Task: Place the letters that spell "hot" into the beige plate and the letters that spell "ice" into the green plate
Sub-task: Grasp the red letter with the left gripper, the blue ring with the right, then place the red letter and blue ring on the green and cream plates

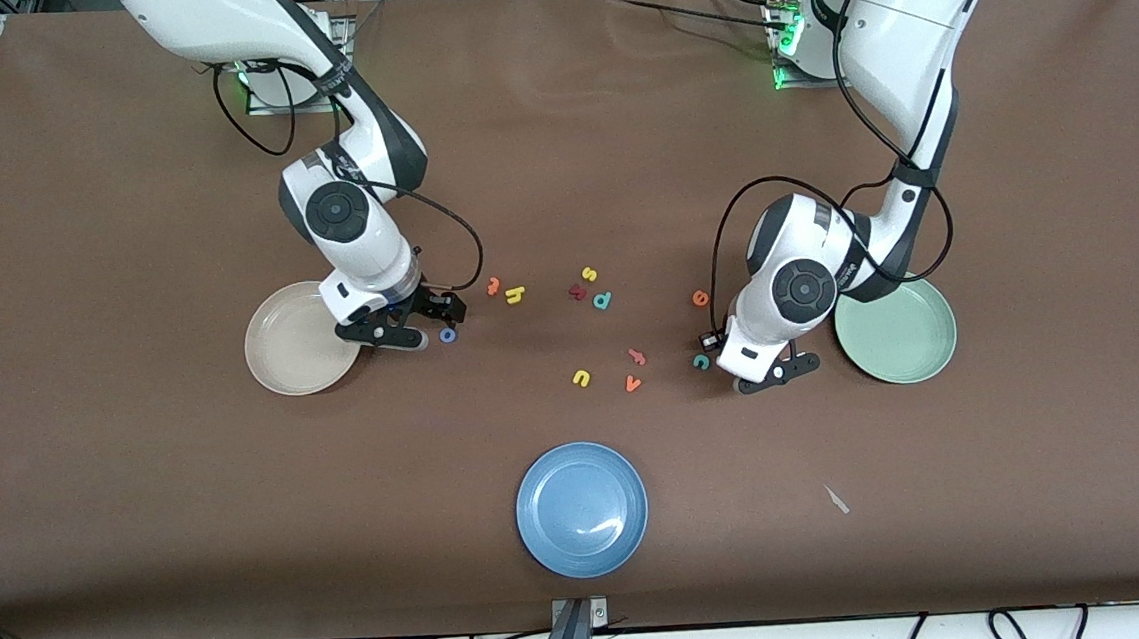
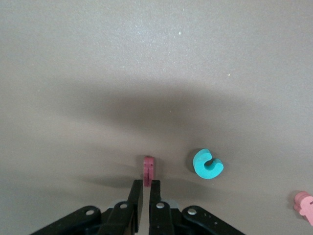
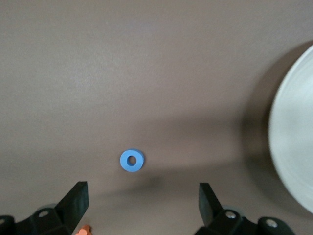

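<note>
Left pincer (image 2: 145, 188) slightly open at flat dark red i (image 2: 148, 167), right pincer (image 3: 142, 196) wide

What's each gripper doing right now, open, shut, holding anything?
Left gripper: slightly open, empty, at the dark red i, beside the teal c.
Right gripper: open, empty, over the blue o.

Both plates sit at opposite ends of the bench: beige plate (image 1: 298, 340) toward the right arm's end, green plate (image 1: 897, 330) toward the left arm's. Loose letters lie between them. The o (image 1: 447, 335) lies just beside the beige plate; the c (image 1: 701, 361) lies near the green plate.
</note>
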Robot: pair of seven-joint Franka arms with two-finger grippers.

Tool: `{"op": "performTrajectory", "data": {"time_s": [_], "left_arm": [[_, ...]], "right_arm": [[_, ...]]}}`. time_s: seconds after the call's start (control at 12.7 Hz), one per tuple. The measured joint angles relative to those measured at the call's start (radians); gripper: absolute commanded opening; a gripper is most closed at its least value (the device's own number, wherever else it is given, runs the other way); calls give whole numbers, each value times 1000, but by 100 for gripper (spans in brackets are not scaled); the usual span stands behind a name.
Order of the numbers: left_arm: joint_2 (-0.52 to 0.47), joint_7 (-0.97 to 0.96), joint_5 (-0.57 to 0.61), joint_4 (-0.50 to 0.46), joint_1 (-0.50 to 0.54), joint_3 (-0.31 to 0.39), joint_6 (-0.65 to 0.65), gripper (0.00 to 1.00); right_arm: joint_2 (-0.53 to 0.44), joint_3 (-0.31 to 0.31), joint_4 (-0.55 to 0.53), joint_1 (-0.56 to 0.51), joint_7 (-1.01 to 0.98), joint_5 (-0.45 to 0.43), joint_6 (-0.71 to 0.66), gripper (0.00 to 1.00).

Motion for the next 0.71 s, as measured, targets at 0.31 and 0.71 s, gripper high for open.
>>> {"op": "performTrajectory", "data": {"time_s": [0.31,0.71], "left_arm": [[9,0,0,0,0,1,23,17],[27,0,0,0,0,1,51,11]], "right_arm": [[55,0,23,20,50,-31,34,99],[131,0,50,21,61,-53,105,94]]}}
